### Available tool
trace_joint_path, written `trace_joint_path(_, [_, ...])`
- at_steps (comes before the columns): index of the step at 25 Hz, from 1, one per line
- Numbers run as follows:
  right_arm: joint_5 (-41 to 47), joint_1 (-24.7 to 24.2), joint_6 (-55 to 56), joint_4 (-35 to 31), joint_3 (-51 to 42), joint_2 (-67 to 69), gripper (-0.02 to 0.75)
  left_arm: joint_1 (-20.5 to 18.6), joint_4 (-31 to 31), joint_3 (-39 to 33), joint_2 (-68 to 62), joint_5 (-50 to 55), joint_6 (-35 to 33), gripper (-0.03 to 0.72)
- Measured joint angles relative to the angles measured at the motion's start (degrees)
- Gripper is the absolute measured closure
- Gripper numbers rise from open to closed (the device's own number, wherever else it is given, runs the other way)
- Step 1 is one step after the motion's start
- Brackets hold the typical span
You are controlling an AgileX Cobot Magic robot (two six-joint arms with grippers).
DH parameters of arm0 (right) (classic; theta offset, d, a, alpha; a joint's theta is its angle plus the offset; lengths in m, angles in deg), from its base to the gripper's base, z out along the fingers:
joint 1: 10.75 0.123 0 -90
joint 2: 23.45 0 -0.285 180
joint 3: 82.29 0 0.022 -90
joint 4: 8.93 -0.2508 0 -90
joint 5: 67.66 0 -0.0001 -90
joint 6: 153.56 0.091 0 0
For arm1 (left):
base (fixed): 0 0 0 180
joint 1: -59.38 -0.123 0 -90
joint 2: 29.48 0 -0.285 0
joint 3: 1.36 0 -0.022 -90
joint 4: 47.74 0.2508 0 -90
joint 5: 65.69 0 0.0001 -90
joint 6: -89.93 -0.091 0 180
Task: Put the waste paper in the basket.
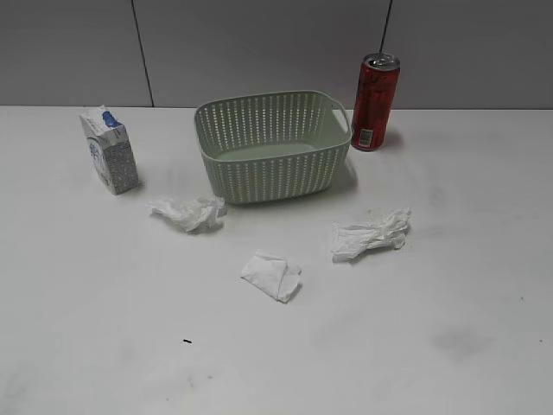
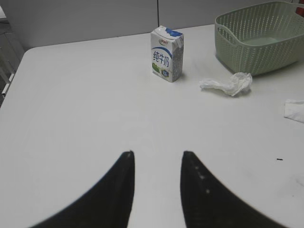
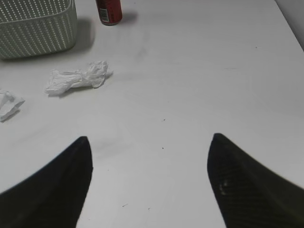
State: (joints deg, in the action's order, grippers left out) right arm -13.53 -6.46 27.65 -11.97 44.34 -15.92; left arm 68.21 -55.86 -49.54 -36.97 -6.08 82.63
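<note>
The pale green basket [image 1: 270, 145] stands empty at the back middle of the white table. Three crumpled white paper wads lie in front of it: a left wad [image 1: 190, 212], a middle wad [image 1: 272, 275] and a right wad [image 1: 371, 232]. The left wrist view shows the basket [image 2: 259, 38], the left wad [image 2: 230, 83] and an edge of the middle wad [image 2: 294, 110]. My left gripper [image 2: 156, 153] is open and empty, far from them. The right wrist view shows the right wad [image 3: 78, 78] and the basket [image 3: 35, 26]. My right gripper [image 3: 149, 137] is wide open and empty. Neither gripper shows in the exterior view.
A white-and-blue carton [image 1: 109, 150] stands left of the basket, also in the left wrist view [image 2: 166, 53]. A tall red can [image 1: 375, 102] stands right of the basket, also in the right wrist view [image 3: 109, 11]. A grey wall lies behind the table.
</note>
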Motion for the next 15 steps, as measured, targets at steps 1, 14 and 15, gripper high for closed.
trace_joint_path(1, [0.0,0.0,0.0,0.0,0.0,0.0,0.167,0.0,0.0,0.0,0.0,0.0,0.0,0.451])
trace_joint_path(14, [0.0,0.0,0.0,0.0,0.0,0.0,0.167,0.0,0.0,0.0,0.0,0.0,0.0,0.451])
trace_joint_path(15, [0.0,0.0,0.0,0.0,0.0,0.0,0.167,0.0,0.0,0.0,0.0,0.0,0.0,0.451])
